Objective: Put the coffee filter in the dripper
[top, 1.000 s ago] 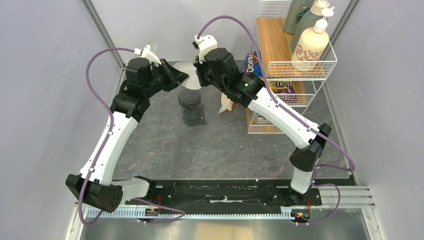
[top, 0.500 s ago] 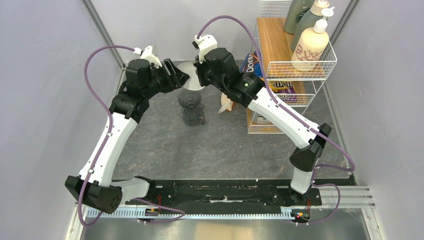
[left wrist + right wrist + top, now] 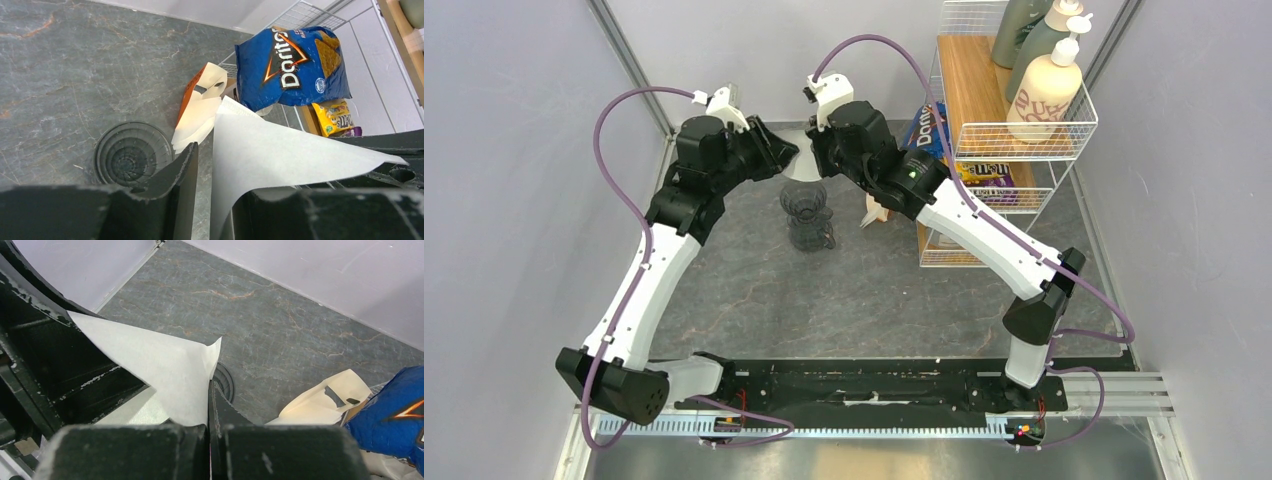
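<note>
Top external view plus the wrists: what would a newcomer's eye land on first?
The white coffee filter, held in the air at the back of the table where both arms meet: the right end effector pinches it and the left end effector flanks it. Just below sits the dark dripper, with nothing in it. The blue Doritos bag by the wire rack at right is the loudest colour.

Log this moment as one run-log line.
coffee filter: held aloft | right hand: shut on coffee filter | left hand: open, filter between fingers | dripper: empty, on jug
</note>
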Controlling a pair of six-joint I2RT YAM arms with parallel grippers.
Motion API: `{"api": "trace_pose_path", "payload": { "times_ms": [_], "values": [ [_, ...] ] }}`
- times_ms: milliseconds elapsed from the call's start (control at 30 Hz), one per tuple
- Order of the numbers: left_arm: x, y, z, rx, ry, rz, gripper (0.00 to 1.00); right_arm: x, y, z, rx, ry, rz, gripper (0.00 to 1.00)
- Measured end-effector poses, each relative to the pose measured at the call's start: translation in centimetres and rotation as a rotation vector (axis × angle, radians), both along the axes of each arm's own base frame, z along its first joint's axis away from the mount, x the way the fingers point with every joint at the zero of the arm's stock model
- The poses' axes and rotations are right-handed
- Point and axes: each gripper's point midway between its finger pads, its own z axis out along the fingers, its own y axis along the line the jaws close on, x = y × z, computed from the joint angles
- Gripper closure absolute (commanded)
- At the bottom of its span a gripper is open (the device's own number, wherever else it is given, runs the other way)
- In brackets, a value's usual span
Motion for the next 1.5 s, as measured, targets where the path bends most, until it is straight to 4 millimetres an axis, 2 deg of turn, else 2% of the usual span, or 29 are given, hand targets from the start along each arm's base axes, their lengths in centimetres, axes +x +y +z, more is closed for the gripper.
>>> {"api": "trace_pose_path", "payload": {
  "times_ms": [167,600,767,1233,1500],
  "values": [
    [0.1,-0.4,-0.1,-0.001,0.001,-0.01,0.87,0.0,-0.1,0.0,0.001,0.0,-0.007,1.0],
    [0.1,-1.9,-0.3,-0.003,-0.002,-0.046,0.98,-0.2,0.2,0.0,0.008,0.005,0.0,1.0],
    [0.2,-2.4,-0.8,0.0,0.012,-0.058,0.98,-0.3,0.3,-1.2,-0.008,0.027,0.006,1.0],
    [0.2,-2.4,-1.1,0.007,0.021,-0.053,0.98,0.0,-0.2,-1.1,-0.012,0.018,-0.025,1.0],
    [-0.2,-2.3,-0.5,-0.007,0.013,-0.052,0.98,0.2,-0.2,-0.9,-0.006,0.011,-0.037,1.0]
  ]
}}
